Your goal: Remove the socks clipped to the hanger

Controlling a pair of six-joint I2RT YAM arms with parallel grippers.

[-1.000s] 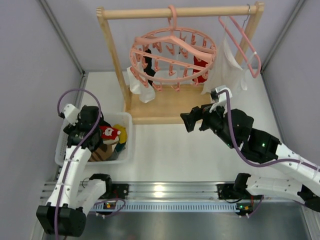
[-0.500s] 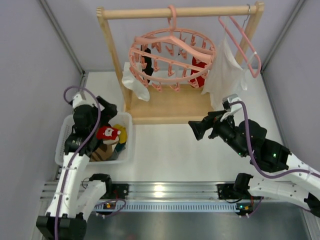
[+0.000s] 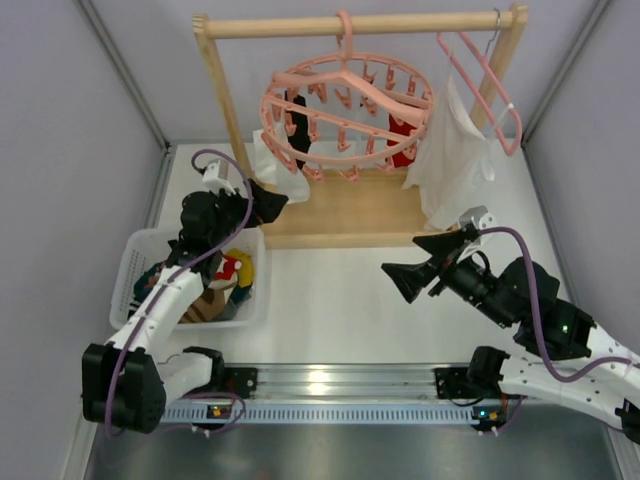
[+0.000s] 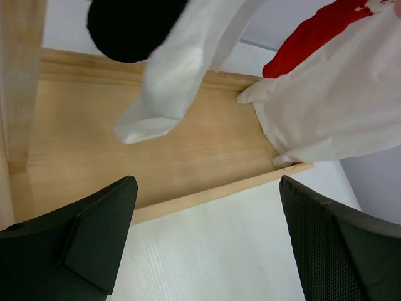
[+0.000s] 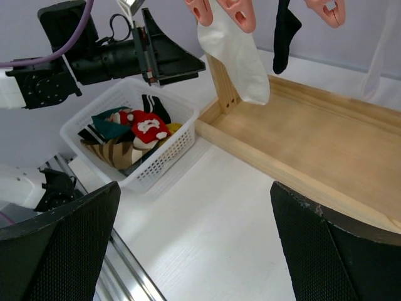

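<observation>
light: bright, even, diffuse | shadows: soft, faint | glare: front rail | blur: close-up wrist foregrounds

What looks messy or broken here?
Nothing looks broken or spilled. The socks in the basket lie in a jumbled pile, and a white sock and a black sock hang from the round hanger's clips.

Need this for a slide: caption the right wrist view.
Open left end effector beside a white sock clipped to the hanger, basket below.
</observation>
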